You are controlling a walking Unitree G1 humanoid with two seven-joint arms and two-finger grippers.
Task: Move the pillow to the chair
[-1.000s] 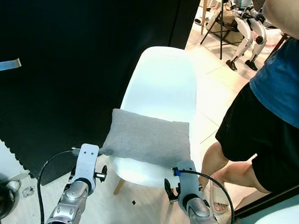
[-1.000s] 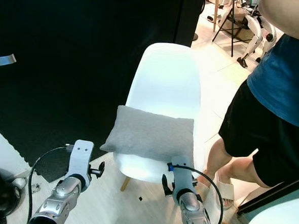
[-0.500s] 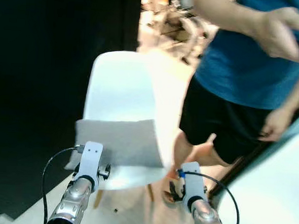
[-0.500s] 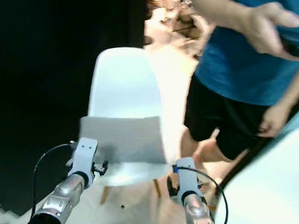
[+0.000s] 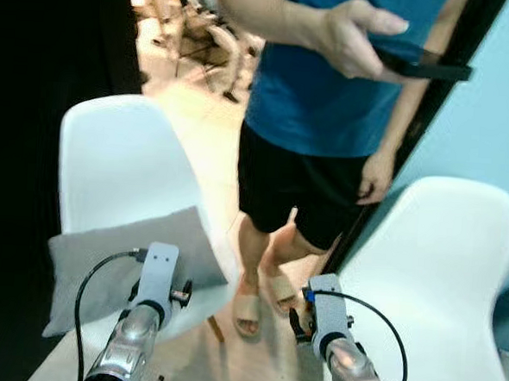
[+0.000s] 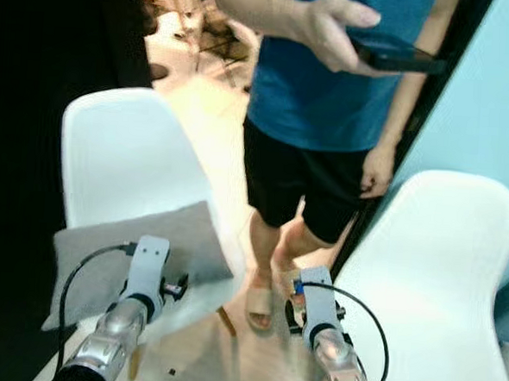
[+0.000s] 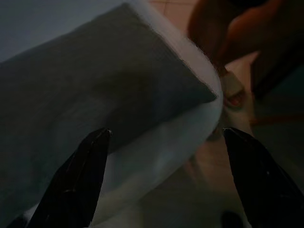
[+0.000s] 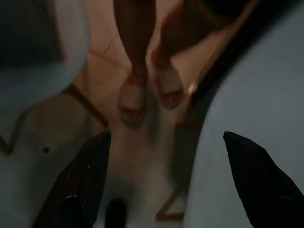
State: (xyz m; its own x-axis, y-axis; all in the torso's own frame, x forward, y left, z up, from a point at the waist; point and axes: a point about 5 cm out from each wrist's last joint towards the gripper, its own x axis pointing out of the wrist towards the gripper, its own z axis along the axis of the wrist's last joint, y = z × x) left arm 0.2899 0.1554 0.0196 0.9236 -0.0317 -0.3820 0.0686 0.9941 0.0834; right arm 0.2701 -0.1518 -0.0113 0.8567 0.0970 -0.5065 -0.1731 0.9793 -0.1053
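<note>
Pillow (image 5: 120,264) rests on chair (image 5: 122,161) at 10 o'clock. Both end effectors, left (image 7: 164,183) and right (image 8: 164,180), gape empty; I'd steer clear of person (image 5: 328,117).

Head stereo: high, facing forward and down; chair (image 5: 122,161) at left, person (image 5: 329,100) at centre.
Left wrist: close over pillow (image 7: 85,90) on chair seat.
Right wrist: aimed down at floor, person's feet (image 8: 133,102).
Shared: chair, feet.

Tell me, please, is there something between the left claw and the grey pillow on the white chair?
Nothing visible. The left claw is open and points straight at the grey pillow, which lies on the white chair. The person stands off to the right.
</note>
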